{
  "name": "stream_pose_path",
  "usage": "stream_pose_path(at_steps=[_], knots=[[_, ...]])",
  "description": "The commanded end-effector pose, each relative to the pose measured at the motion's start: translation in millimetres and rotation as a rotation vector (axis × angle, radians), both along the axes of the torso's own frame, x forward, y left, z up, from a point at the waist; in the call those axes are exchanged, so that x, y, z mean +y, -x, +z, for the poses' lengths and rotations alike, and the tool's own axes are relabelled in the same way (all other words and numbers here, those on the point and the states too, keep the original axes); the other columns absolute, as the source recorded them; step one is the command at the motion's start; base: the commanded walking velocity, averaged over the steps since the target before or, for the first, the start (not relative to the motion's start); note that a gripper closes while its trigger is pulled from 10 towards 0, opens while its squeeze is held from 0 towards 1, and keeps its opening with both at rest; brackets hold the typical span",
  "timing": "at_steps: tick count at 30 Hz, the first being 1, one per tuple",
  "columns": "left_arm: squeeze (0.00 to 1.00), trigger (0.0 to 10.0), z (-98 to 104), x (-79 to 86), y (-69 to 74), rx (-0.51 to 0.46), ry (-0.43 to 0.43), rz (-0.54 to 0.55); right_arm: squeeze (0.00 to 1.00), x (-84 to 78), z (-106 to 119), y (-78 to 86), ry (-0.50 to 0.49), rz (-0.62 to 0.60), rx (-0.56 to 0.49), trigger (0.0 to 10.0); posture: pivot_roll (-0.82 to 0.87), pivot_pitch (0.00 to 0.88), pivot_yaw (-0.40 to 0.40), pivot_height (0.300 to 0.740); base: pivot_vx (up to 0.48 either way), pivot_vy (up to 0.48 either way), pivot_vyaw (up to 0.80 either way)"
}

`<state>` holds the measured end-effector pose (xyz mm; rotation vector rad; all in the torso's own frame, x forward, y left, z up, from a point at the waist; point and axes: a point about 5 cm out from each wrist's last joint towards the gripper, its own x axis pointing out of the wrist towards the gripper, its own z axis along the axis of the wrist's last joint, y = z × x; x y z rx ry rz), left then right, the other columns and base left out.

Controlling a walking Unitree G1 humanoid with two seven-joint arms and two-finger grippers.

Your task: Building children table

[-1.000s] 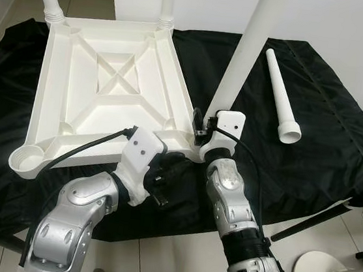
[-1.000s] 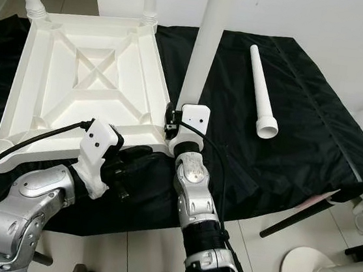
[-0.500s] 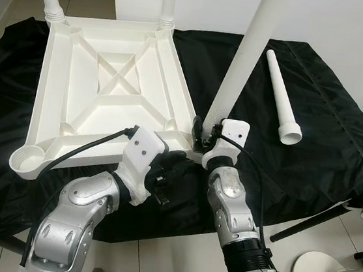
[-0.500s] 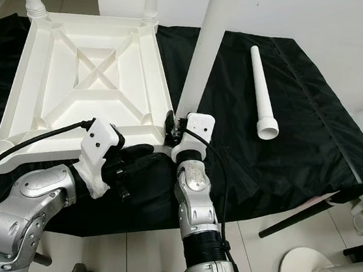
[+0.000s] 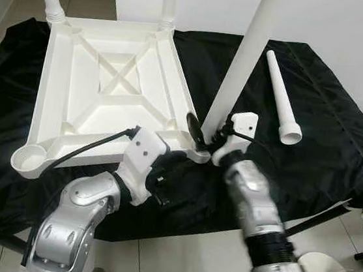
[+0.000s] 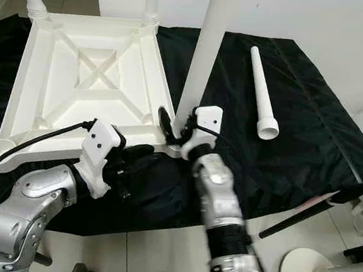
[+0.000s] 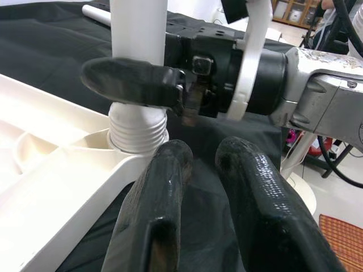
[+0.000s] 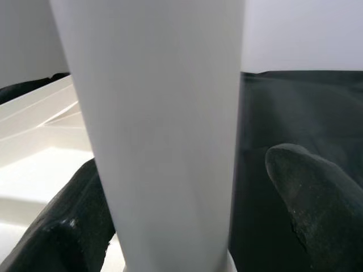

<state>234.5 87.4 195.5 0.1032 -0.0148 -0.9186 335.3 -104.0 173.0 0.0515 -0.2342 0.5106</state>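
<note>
The upturned white plastic child's table top [image 5: 102, 81] lies on the black cloth [image 5: 314, 125] with three white plastic legs standing in its corner sockets. A fourth (a loose leg [image 5: 281, 98]) lies on the cloth apart. The right gripper [image 7: 148, 82] has its fingers spread around the near-right leg [image 5: 243, 58], just above the threaded base; the left gripper [image 7: 212, 187], fingers slightly parted and empty, sits by that corner.

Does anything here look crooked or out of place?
One white plastic table leg lies loose on the black cloth, and the near-left socket of the upturned white tabletop has no leg. Nothing looks broken or spilled.
</note>
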Motion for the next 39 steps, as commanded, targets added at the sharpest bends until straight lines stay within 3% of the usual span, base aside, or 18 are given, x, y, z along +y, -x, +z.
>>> stream_pose_path(at_steps=[1,6,10,12,24,26,27,28,29,30,31,32,38,39], knots=[[0.00,10.0,-3,0.8,-3.7,-0.002,0.001,0.114,0.00,-1.4,-5,-3.1,0.032,0.052,0.015,10.0,0.02,0.091,-0.033,0.740,0.000,0.000,0.00],[0.00,10.0,-3,-2.7,-2.8,-0.005,-0.004,0.109,0.00,-5.3,-2,-8.9,0.094,0.146,-0.011,10.0,0.02,0.098,-0.030,0.740,0.000,0.000,0.00],[0.00,10.0,-2,-3.2,-3.8,-0.007,-0.004,0.109,0.00,-1.0,-3,-9.9,0.110,0.265,0.019,10.0,0.02,0.103,-0.026,0.740,0.000,0.000,0.00],[0.00,10.0,-2,-3.2,-4.5,-0.011,-0.005,0.113,0.00,-0.7,-4,-16.7,0.163,0.302,0.027,10.0,0.03,0.114,-0.025,0.740,0.000,0.000,0.00],[0.00,10.0,-8,-4.6,-4.6,-0.015,-0.038,0.151,0.00,-7.4,-3,-28.8,0.233,0.361,0.050,10.0,0.03,0.127,-0.032,0.740,0.000,0.000,0.00],[0.00,10.0,-8,-5.4,-4.2,-0.018,-0.038,0.151,0.00,-9.6,-4,-30.1,0.243,0.371,0.057,6.0,0.03,0.128,-0.033,0.740,0.000,0.000,0.00],[0.00,10.0,-8,-5.5,-4.2,-0.018,-0.038,0.151,0.00,-10.3,-5,-30.6,0.247,0.373,0.057,6.0,0.03,0.128,-0.033,0.740,0.000,0.000,0.00],[0.00,10.0,-7,-5.6,-4.3,-0.019,-0.038,0.151,0.00,-11.0,-5,-30.9,0.244,0.374,0.060,4.2,0.03,0.129,-0.034,0.740,0.000,0.000,0.00],[0.00,10.0,-7,-5.6,-4.4,-0.020,-0.038,0.152,0.00,-11.5,-6,-31.0,0.242,0.375,0.062,4.2,0.03,0.129,-0.034,0.740,0.000,0.000,0.00],[0.00,10.0,-7,-5.6,-4.6,-0.021,-0.037,0.152,0.00,-12.0,-6,-31.1,0.240,0.377,0.068,1.6,0.03,0.129,-0.034,0.740,0.000,0.000,0.00],[0.00,10.0,-7,-5.6,-4.7,-0.021,-0.037,0.153,0.00,-12.4,-7,-31.1,0.240,0.378,0.072,1.6,0.03,0.129,-0.034,0.740,0.000,0.000,0.00],[0.00,10.0,-6,-5.5,-5.2,-0.023,-0.035,0.152,0.00,-15.0,-8,-31.5,0.235,0.383,0.079,0.0,0.03,0.129,-0.034,0.740,0.000,0.000,0.00],[0.00,10.0,-6,-5.4,-4.6,-0.026,-0.039,0.149,0.00,-18.4,-11,-32.3,0.255,0.371,0.085,0.0,0.03,0.134,-0.030,0.740,0.000,0.000,0.00],[0.00,10.0,-6,-5.4,-4.3,-0.026,-0.039,0.149,0.00,-19.1,-12,-32.8,0.252,0.365,0.096,2.8,0.03,0.135,-0.030,0.740,0.000,0.000,0.00]])
